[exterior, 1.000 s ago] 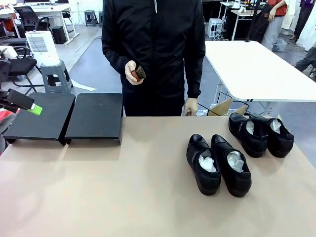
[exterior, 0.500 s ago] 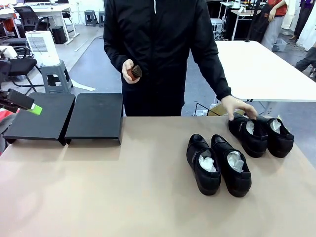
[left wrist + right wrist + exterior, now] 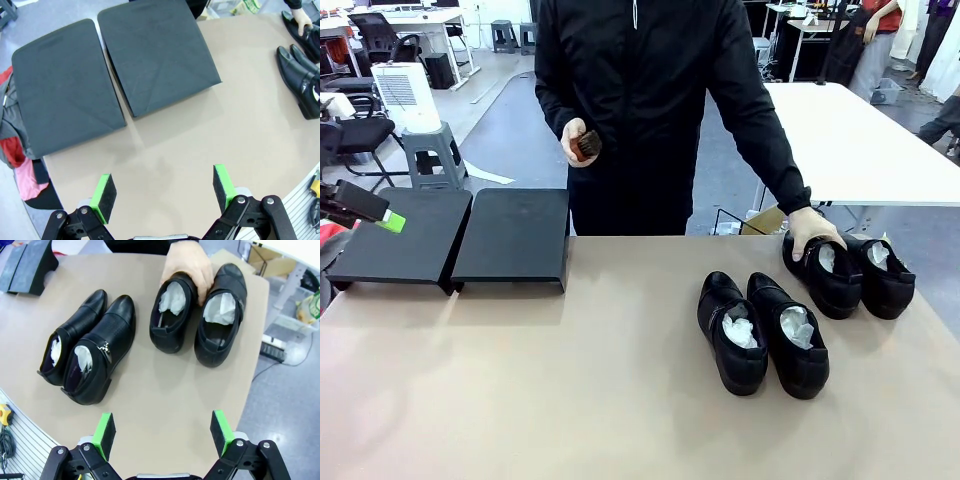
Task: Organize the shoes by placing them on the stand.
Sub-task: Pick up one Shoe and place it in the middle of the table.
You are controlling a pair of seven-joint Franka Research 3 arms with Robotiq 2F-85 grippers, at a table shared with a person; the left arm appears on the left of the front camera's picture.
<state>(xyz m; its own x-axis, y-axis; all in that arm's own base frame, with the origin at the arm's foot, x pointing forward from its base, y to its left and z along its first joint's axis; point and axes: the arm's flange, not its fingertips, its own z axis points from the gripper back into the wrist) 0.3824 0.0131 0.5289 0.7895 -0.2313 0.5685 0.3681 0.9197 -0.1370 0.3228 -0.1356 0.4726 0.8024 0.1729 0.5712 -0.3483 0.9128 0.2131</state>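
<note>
Jaws on the left gripper (image 3: 162,176) and right gripper (image 3: 161,415) are standing wide apart, empty, while all four shoes (image 3: 790,345) are sitting on the table (image 3: 570,390), a near pair (image 3: 732,345) and a far pair (image 3: 840,280), well apart from the bare stand (image 3: 510,240) at far left. We are judging the main risk to be a reach for the far pair meeting the person's hand (image 3: 814,232) lying on it; we are not making out whether that hand is gripping or only resting.

Front camera across table (image 3: 570,400) toward person (image 3: 640,110); wrist cameras high above stand (image 3: 155,55), shoes (image 3: 117,322).
</note>
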